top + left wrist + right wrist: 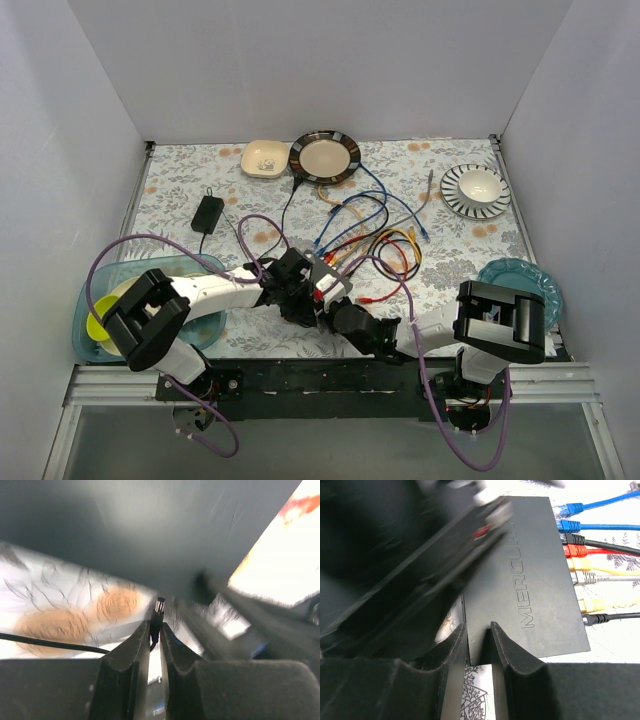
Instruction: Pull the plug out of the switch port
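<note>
Left wrist: left hand (155, 631) clamps plug (158, 611), metal tip bare, apparently just free of switch (150, 535). Right hand (478, 630) pinches switch's edge, mid-counter (180, 190), near side. Judgement: draw straight away, switch braced, cord (50, 644) slack.

"mercury" on the switch (530, 575)

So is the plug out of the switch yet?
Looks out: the small black barrel plug shows its bare metal tip, pinched in the left gripper. The right gripper clamps the flat dark grey switch. To do: release both. The coloured network cables are plugged in.
</note>
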Available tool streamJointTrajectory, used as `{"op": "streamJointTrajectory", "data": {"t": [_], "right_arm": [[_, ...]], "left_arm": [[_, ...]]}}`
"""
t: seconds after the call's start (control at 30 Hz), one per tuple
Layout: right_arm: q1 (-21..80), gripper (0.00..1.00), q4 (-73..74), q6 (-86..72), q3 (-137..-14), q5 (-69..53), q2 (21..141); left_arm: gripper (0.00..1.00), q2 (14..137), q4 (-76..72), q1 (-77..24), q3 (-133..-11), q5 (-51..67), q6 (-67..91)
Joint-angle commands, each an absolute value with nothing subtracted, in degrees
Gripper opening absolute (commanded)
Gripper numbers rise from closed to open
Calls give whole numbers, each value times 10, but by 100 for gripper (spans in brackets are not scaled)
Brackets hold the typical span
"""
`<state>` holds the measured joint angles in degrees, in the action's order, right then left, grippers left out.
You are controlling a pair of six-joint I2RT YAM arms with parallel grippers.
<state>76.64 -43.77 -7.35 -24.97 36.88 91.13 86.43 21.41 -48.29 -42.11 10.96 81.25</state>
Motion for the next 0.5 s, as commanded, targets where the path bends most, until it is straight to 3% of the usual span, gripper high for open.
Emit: {"op": "streamJointTrajectory", "data": {"t": [0.0, 0.3, 0.47], "right_arm": [[752, 32, -324, -112, -228, 395, 949], [752, 32, -310, -105, -221, 389, 917], [753, 44, -181, -129, -275, 388, 800]], "left_arm": [[0, 846, 296, -492, -386, 114, 809], [0, 829, 326, -491, -390, 54, 835], [0, 812, 408, -473, -463, -77, 859]]}}
